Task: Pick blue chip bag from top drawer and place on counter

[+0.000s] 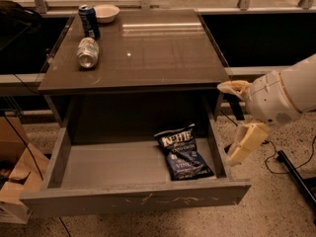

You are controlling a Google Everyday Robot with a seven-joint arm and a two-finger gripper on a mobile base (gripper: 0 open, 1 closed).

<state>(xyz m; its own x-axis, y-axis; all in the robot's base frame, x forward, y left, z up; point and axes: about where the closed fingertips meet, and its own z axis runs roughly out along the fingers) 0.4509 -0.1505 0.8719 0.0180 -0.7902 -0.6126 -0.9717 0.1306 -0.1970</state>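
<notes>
Surroundings: on the counter (148, 53) we see three items along the back-left corner. An upright blue soda can (90, 21) stands just beside a shallow white bowl (106, 13), and a silver can (88, 52) lies on its side nearer the front edge. The rest of the tabletop is glossy grey-brown and reflects the overhead light. Brown cardboard (14, 179) sits on the floor left of the drawer. A black cable (296, 169) runs over the speckled floor (276, 211) on the right.

Task item: the blue chip bag (183, 152) lies flat on the floor of the top drawer (133, 199), in its right half, near the right side wall. It is a crinkled dark navy bag with white lettering across the upper end. Nothing lies on it, and we see nothing else in the drawer. The drawer is pulled out, with flat grey floor, low walls and a scratched front panel.

Arm: the rounded white arm housing (284, 95) enters from the right edge. The gripper (229, 122) hangs outside the drawer's right wall, well apart from the bag. Its cream fingers (245, 143) are spread, one angled down and one pointing left at counter height, with nothing between them. The drawer's right wall stands between gripper and bag.
</notes>
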